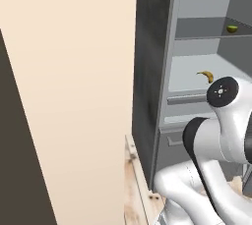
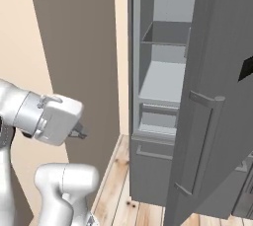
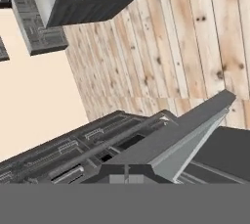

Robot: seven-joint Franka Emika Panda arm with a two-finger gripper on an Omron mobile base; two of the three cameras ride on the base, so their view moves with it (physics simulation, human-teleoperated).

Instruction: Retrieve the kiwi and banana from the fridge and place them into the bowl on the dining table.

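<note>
The end effector (image 2: 81,132) hangs low and well to the left of the fridge (image 2: 163,96), out in front of the beige wall, its small dark tips poking from the white hand. Its jaws are clenched together with nothing between them. In the hand view it looks down on the pale wooden floor (image 3: 195,47) and the foot of the dark fridge body.

The fridge stands open, its door (image 2: 212,111) swung out to the right, with a long vertical handle (image 2: 197,141) on its face. Inside are pale grey shelves. The kiwi (image 1: 232,28) sits on the upper shelf, towards the right side of the fridge interior. The banana (image 1: 206,75) lies on the wider shelf one level below the kiwi, a little to its left and nearer the front edge. Both fruits rest well apart from the end effector. Below the banana's shelf sits the fridge's bottom drawer (image 2: 153,158), closed.
</note>
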